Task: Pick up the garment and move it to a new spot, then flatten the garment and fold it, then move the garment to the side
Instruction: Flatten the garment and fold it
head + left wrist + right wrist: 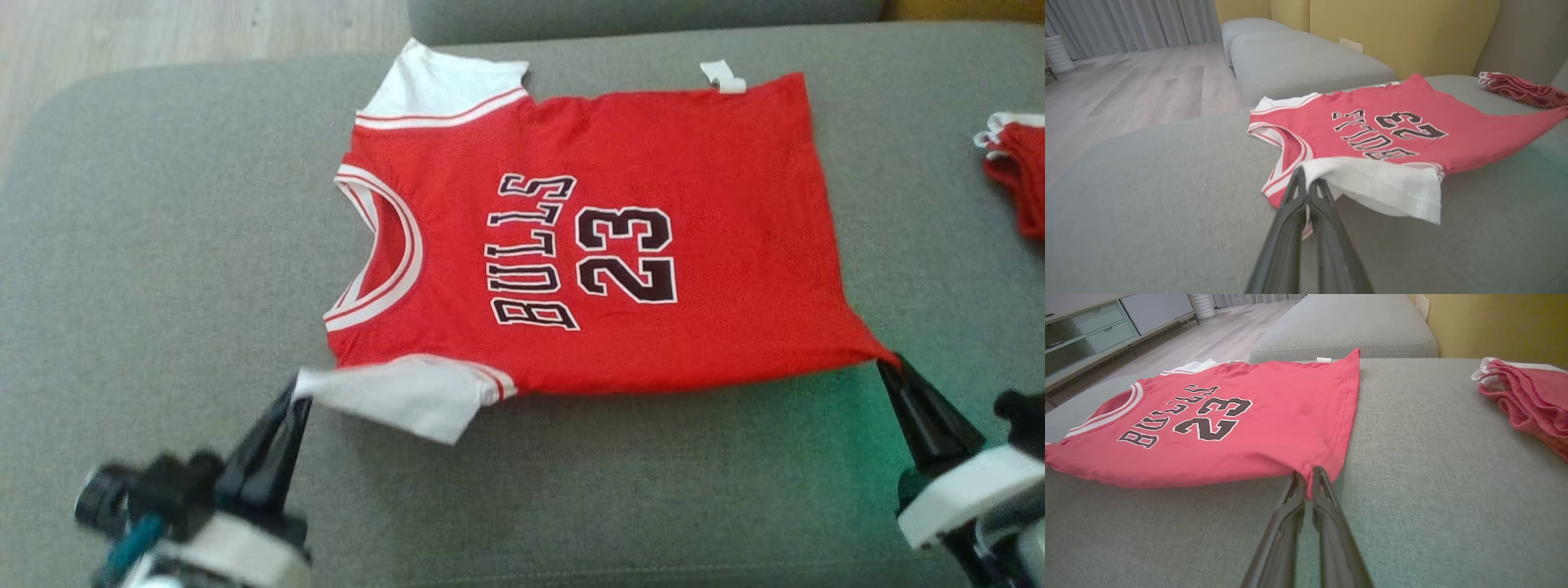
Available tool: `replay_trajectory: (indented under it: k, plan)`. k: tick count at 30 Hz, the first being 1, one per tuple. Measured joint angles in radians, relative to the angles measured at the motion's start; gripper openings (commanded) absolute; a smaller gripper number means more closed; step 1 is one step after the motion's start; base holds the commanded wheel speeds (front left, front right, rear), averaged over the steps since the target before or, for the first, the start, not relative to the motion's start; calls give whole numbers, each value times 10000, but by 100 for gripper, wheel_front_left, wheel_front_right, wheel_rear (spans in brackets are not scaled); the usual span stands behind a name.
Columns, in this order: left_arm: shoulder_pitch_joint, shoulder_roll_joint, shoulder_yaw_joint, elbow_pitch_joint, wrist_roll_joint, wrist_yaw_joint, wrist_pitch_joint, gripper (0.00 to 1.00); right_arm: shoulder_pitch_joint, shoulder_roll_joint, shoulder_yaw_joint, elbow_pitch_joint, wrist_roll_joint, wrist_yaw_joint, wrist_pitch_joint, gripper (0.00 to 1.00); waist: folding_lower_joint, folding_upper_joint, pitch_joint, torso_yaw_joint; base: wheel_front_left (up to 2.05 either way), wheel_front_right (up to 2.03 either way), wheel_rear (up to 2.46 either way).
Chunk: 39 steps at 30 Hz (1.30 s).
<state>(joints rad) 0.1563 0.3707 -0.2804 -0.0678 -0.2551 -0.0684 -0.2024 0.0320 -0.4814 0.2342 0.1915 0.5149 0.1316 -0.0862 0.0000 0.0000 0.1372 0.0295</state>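
The garment [588, 245] is a red jersey with white sleeves and black "BULLS 23" print, spread face up on the grey cushion [163, 269], neck toward the left. My left gripper [298, 392] is shut on the tip of the near white sleeve [1372, 185], lifting it a little off the cushion. The same grip appears in the left wrist view, with my left gripper [1306, 175] pinching the cloth. My right gripper [890, 363] is shut on the near hem corner of the garment [1241, 416]; in the right wrist view the right gripper [1306, 475] pinches red cloth.
A second red and white piece of clothing [1016, 167] lies bunched at the cushion's far right edge [1527, 392]. Another grey cushion [1343, 322] sits behind, with a yellow wall [1400, 32] beyond. Wooden floor [1126, 94] lies off the left side.
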Motion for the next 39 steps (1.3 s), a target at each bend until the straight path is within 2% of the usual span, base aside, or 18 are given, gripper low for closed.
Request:
replay_trajectory:
  k: [6, 13, 23, 24, 26, 27, 28, 29, 35, 39]
  plan:
    - [-2064, -454, -134, 600, 12, 0, 79, 0, -1147, -96, 180, 476, 349, 0, 265, 0, 0, 0, 564, -9, 0, 0, 0]
    - [-3802, -550, -261, 1783, 324, -23, 27, 0, -2373, -313, 506, 1252, 694, 0, 259, 0, 0, 0, 1215, 32, 0, 0, 0]
    - [-5947, -746, -826, 3350, 965, -207, -318, 0, -4086, -355, 1567, 2487, 920, 0, -125, 0, 0, 0, 1860, 22, 0, 0, 0]
    - [-6080, -746, -907, 3509, 1030, -209, -351, 0, -4206, -355, 1659, 2614, 936, 0, -190, 16, 0, 0, 1900, 15, 0, 0, 0]
    - [-6291, -811, -959, 3793, 1091, -209, -384, 0, -4415, -349, 1756, 2890, 938, 0, -378, 64, 0, 0, 1958, 1, 0, 0, 0]
    - [-6388, -838, -966, 3908, 1131, -209, -387, 0, -4510, -347, 1760, 3024, 938, 0, -512, 98, 0, 0, 1983, -6, 0, 0, 0]
    - [-6466, -849, -970, 4000, 1162, -205, -426, 41, -4599, -343, 1756, 3149, 938, 0, -658, 100, 0, 0, 2006, -16, 0, 0, 0]
    - [-6546, -865, -966, 4057, 1200, -196, -458, 100, -4682, -324, 1733, 3296, 938, 0, -811, 100, 0, 0, 2026, -26, 0, 0, 0]
    - [-6612, -968, -842, 3992, 1231, 77, -474, 100, -4959, 6, 1488, 3768, 861, 0, -1534, 100, 0, 0, 1985, -80, 0, 0, 0]
    - [-5934, -1097, -531, 3716, 988, 257, -518, 100, -4828, 130, 1216, 3607, 800, 0, -1616, 100, 0, 0, 1822, -108, 0, 0, 0]
